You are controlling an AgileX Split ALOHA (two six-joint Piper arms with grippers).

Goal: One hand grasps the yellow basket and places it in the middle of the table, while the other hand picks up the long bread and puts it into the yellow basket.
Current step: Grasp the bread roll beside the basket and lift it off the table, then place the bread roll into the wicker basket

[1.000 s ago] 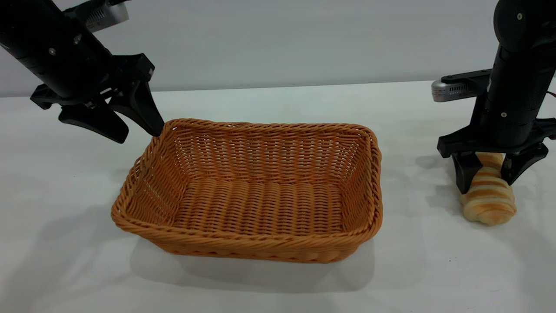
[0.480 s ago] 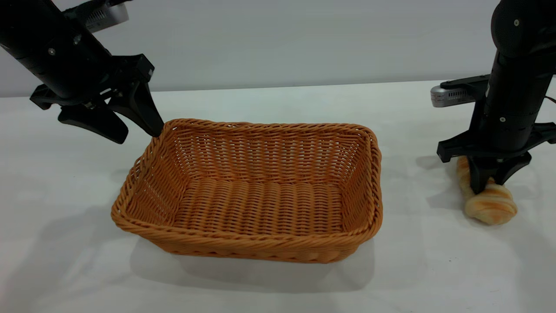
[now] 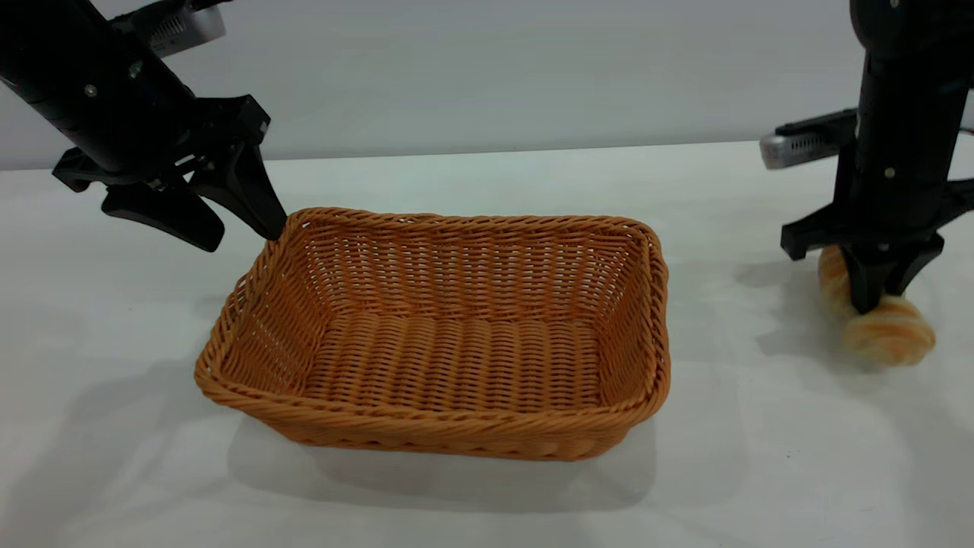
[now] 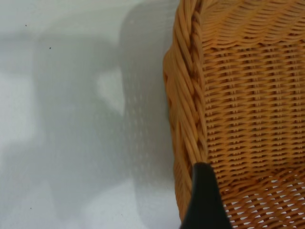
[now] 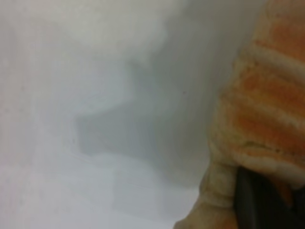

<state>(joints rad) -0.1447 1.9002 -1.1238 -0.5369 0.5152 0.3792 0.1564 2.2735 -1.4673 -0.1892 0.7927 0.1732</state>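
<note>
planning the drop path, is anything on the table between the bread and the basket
Nothing visible: bare table lies between the long bread, clamped in the right gripper, and the yellow basket. Only its near side wall must be cleared.

White table (image 3: pixel 487 502) supporting one basket.
The yellow basket (image 3: pixel 441 335) is sitting at frame center.

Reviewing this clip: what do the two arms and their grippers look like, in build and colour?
Both arms are matte black with rounded cylindrical segments and small silver screw heads. The left gripper and right gripper each have a black crossbar carrying two tapering, wedge-shaped black fingers. Each wrist carries a small silver-grey camera module with a vented face on a black bracket. A thin cable shows beside the right arm; no markings are visible.
</note>
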